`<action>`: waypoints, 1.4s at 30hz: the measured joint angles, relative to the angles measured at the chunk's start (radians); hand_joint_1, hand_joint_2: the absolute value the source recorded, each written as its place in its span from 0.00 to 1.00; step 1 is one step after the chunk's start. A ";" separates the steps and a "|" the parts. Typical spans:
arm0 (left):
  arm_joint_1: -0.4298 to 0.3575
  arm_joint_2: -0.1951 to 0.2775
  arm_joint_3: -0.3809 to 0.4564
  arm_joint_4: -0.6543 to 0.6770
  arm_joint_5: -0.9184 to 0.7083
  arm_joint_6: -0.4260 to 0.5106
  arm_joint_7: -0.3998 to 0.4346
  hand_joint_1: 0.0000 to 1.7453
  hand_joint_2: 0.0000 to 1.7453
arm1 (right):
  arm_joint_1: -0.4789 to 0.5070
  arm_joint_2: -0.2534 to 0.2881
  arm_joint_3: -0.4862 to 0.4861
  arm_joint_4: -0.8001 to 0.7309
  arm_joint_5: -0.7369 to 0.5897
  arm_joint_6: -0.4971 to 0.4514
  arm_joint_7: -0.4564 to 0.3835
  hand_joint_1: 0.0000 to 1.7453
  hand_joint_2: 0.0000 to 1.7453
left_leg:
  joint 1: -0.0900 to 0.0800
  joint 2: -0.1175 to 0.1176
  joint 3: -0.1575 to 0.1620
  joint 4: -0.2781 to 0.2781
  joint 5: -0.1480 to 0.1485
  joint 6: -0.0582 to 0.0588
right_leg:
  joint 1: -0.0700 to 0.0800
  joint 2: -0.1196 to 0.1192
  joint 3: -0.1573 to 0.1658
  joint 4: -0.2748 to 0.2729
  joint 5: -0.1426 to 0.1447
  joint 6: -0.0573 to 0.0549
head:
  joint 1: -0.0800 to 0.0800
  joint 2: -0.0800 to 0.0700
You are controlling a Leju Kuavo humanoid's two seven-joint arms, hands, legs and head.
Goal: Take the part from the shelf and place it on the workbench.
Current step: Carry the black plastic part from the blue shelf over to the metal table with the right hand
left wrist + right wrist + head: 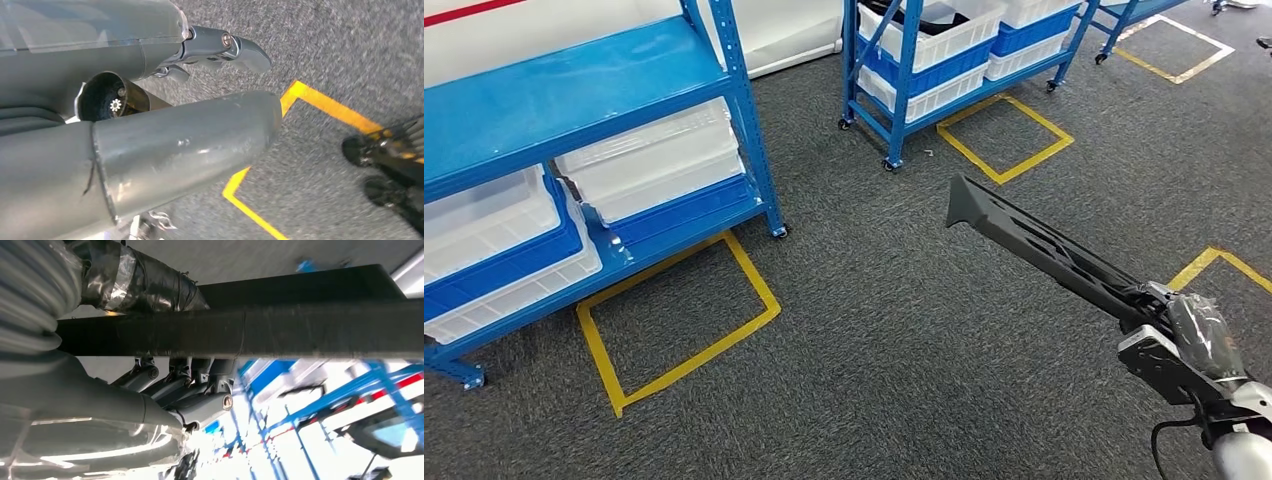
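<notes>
Right hand (1186,335) clamped on one end of the long black part (1034,243), held out level over the carpet (894,330), likely for carrying clear of the blue shelf (574,110). Left hand (220,47) hanging by the floor, fingers apart, holding nothing. Table not reached yet.

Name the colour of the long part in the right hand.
Black part, clearest in the head view.

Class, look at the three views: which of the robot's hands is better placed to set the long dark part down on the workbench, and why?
The right. The right hand already grips the long dark part, fingers curled round it. The left hand hangs over the carpet with nothing in it. No workbench is visible yet.
</notes>
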 joint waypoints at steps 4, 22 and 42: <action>0.003 0.000 0.012 0.000 0.016 -0.004 0.028 0.00 0.00 | 0.084 -0.003 -0.043 -0.055 0.331 -0.210 0.078 1.00 1.00 | 0.010 -0.082 -0.047 0.122 -0.093 -0.023 | -0.010 0.030 -0.005 -0.010 0.014 -0.016 | -0.001 0.000; 0.126 -0.117 0.208 0.004 0.160 0.019 0.066 0.00 0.00 | 0.197 0.410 -1.094 -0.409 0.671 0.035 -0.502 1.00 1.00 | 0.020 -0.075 0.044 -0.030 -0.022 0.018 | -0.020 0.049 -0.137 0.274 -0.125 0.037 | 0.003 0.000; 0.134 -0.137 0.219 0.004 0.167 0.023 0.058 0.00 0.00 | 0.162 0.540 -1.237 -0.492 0.689 0.068 -0.504 1.00 1.00 | 0.021 -0.162 0.041 0.042 -0.056 -0.016 | -0.013 0.118 0.014 0.000 -0.005 -0.012 | 0.003 0.000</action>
